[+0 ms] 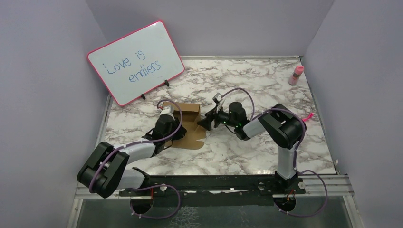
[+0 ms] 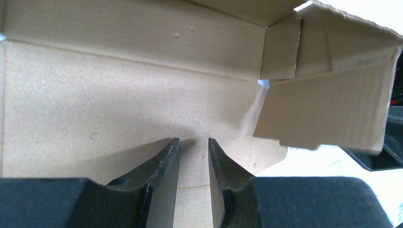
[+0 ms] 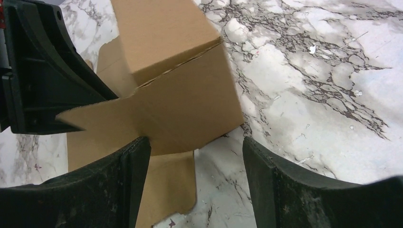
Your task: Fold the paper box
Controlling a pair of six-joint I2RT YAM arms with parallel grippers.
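Observation:
The paper box is brown cardboard, partly folded, lying mid-table between both arms. My left gripper reaches into it from the left. In the left wrist view the fingertips rest on the box's floor panel, and the left gripper shows a narrow gap with nothing pinched in it. A raised back wall and a folded corner flap stand beyond. My right gripper is at the box's right side. In its wrist view the right gripper is open wide, its left finger touching a raised side flap of the box.
A pink-framed whiteboard leans at the back left. A pink bottle stands at the back right corner. The left arm's black gripper body shows in the right wrist view. The marble tabletop lies to the box's right.

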